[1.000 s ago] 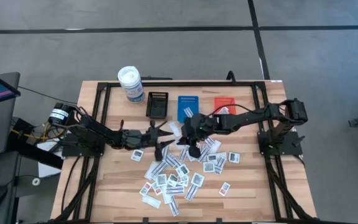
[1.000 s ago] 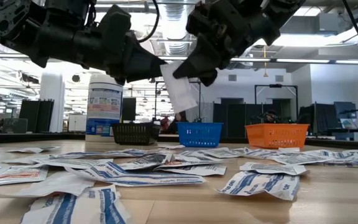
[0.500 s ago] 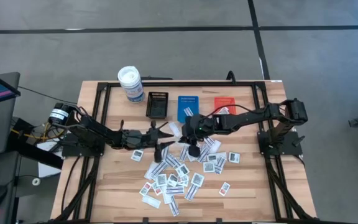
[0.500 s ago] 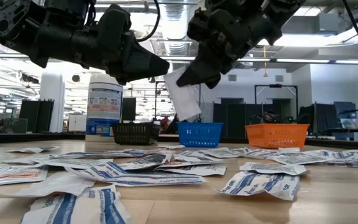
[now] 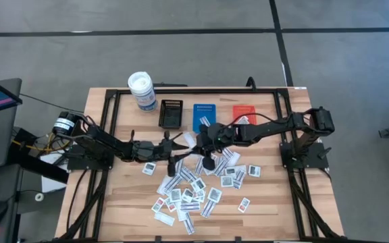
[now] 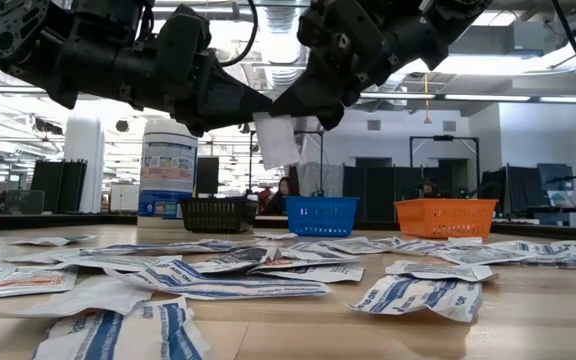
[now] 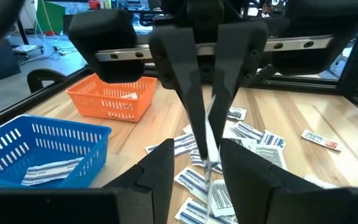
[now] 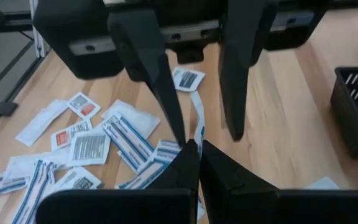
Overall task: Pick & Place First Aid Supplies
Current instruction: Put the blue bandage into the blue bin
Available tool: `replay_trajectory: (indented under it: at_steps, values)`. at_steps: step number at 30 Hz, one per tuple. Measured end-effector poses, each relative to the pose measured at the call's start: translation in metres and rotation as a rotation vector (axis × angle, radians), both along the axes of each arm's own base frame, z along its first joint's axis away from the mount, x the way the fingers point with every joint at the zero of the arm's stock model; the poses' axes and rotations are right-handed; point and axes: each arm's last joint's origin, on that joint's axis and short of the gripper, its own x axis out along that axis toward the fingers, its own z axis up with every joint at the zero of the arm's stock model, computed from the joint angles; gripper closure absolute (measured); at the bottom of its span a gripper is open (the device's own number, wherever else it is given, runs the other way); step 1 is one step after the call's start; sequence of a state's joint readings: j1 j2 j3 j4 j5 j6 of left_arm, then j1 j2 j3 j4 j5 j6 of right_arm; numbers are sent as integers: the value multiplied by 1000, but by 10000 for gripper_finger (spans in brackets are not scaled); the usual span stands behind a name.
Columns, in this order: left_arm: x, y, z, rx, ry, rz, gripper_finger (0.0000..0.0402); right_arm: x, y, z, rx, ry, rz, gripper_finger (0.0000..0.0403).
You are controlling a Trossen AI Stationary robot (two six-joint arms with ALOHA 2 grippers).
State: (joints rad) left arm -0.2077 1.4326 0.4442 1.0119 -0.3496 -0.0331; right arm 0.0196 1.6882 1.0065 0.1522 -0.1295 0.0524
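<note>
Handover mid-air above the tabletop (image 5: 120, 196) | white packet (image 6: 274, 140) is being gripped by the clenched right tool (image 5: 199, 143), now carried left | left tool (image 5: 183, 150) is being narrowed around it, not yet grasping | transfer near, trays far.
</note>
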Motion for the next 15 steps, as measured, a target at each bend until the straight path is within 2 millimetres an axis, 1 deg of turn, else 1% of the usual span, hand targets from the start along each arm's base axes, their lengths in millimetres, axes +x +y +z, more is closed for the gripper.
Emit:
replay_trajectory:
  at_steps: [2, 4, 10, 12, 15]
  values:
    - [0, 0, 0, 16, 3, 0, 277, 0, 0, 0, 0, -1, 0, 403]
    - [0, 0, 0, 25, 3, -1, 292, 0, 0, 0, -1, 5, 0, 403]
    - [0, 0, 0, 28, 3, -6, 369, -1, 0, -1, -1, 13, -1, 403]
    - [0, 0, 0, 28, 5, -7, 389, -1, 0, -2, -2, 26, -2, 403]
    - [0, 0, 0, 28, 5, -7, 391, -2, 0, -2, -2, 33, -2, 403]
